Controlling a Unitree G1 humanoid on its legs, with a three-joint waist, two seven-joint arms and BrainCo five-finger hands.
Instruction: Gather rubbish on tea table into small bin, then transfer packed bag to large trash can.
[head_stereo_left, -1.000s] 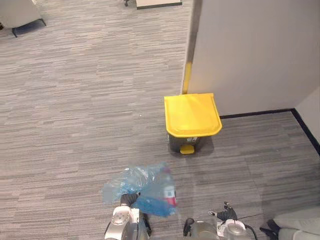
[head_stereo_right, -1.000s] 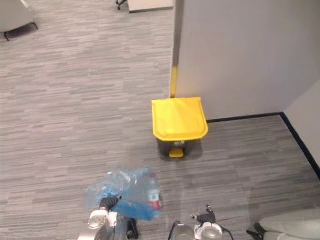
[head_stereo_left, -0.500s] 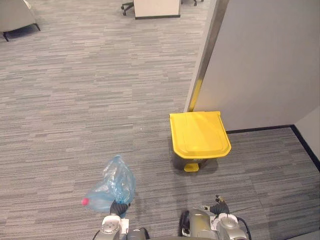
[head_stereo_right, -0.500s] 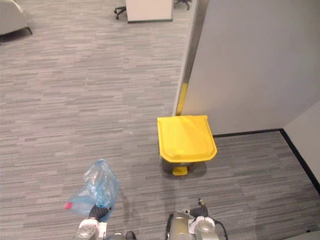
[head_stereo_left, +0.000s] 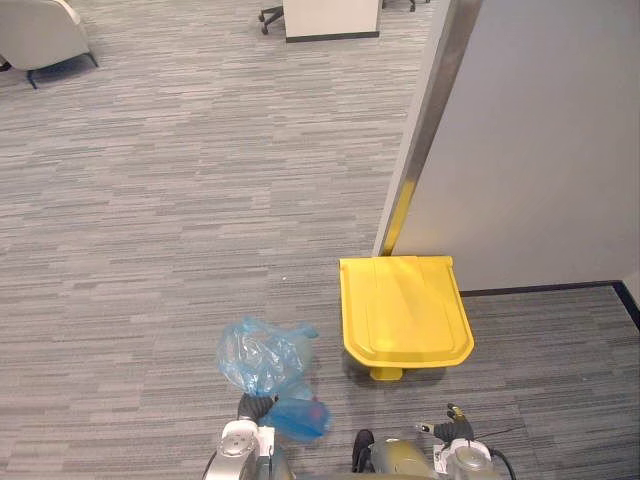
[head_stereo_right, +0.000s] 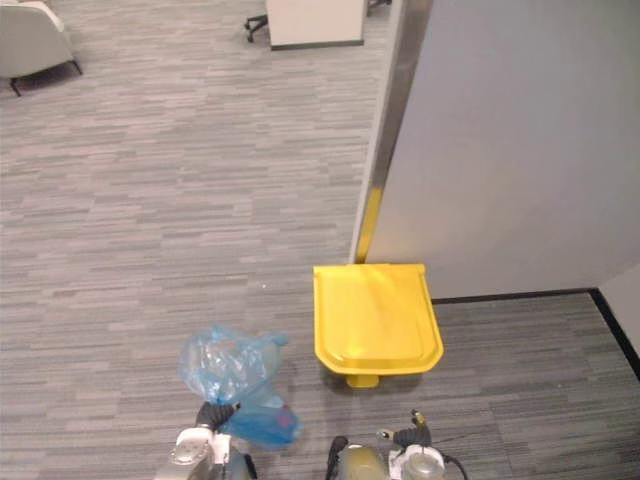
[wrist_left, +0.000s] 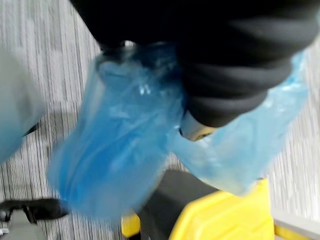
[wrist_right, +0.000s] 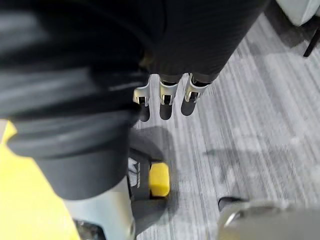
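Left hand (head_stereo_left: 256, 406) is clenched on the neck of the crumpled see-through blue bag (head_stereo_left: 262, 358); the bag puffs out ahead of the hand, with a denser lump and a red spot just right of it; right hand (wrist_right: 169, 95) hangs loose-fingered, holding nothing; the yellow-lidded trash can (head_stereo_left: 405, 310) sits just ahead of it, label too blurred to read.

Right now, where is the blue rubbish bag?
In the left eye view the blue bag is low and left of centre, carried by the left hand above the carpet, just left of the yellow-lidded trash can.
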